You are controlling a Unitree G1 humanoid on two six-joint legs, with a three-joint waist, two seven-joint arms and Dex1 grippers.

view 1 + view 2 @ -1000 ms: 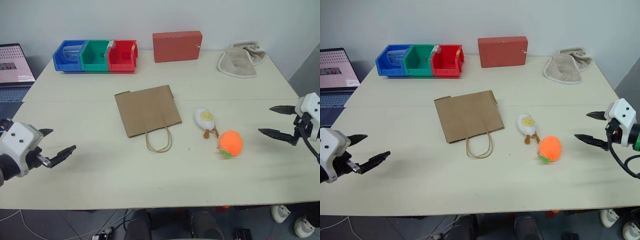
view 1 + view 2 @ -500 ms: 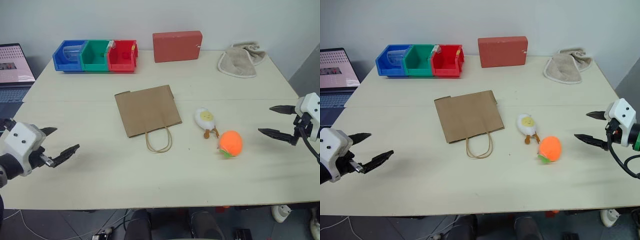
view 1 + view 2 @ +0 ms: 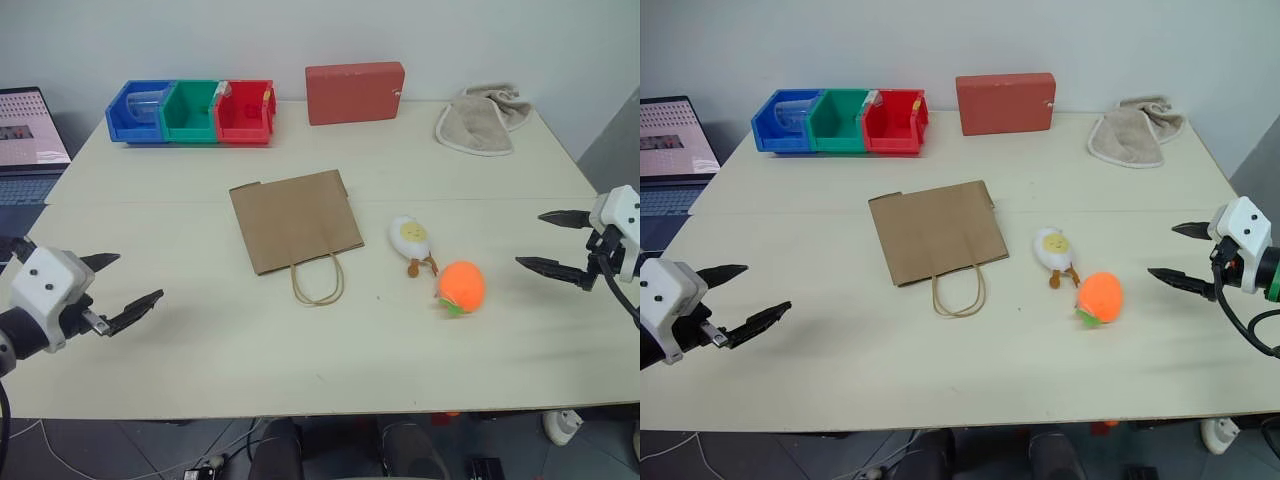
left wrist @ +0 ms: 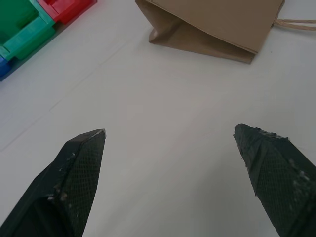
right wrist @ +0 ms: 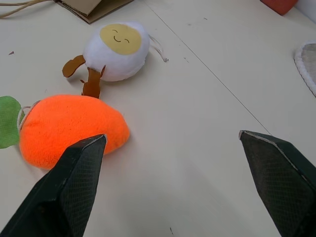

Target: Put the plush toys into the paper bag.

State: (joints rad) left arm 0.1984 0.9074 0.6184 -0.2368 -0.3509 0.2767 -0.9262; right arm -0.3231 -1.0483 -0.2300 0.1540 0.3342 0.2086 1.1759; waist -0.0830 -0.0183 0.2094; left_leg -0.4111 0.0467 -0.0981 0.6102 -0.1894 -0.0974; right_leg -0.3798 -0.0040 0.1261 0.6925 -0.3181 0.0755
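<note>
Pale cream and matte, the worktop (image 3: 200, 350) stretches wide under a plain white wall, a thin seam running across it from left to right. Over its near left edge hangs the left gripper (image 3: 122, 289), its two black fingers spread wide with nothing between them; in the left wrist view the same fingertips (image 4: 81, 163) frame bare surface, with a folded end of the paper bag beyond them. Over the right edge hangs the right gripper (image 3: 551, 243), its fingers likewise spread apart and empty, pointing in toward the middle of the worktop.

Nearest the right gripper lies the orange fruit plush (image 3: 461, 286), round, its green leaf on the near left side. Just beyond it on the far left lies the egg plush (image 3: 410, 237), white with a yellow smiling face turned up and orange-brown legs reaching toward the fruit; the two toys are just beside each other, and whether they touch cannot be told. Left of the toys, at the middle of the worktop, the paper bag (image 3: 295, 219) lies flat, brown, its twine handle (image 3: 318, 280) looping toward the near edge. Both toys lie outside it.

Along the far edge stand three joined bins, blue (image 3: 138, 110), green (image 3: 192, 110) and red (image 3: 245, 109), then a red rectangular box (image 3: 354, 92), and at the far right a beige folded towel (image 3: 483, 122). A laptop (image 3: 28, 140) shows at the far left, off the worktop.
</note>
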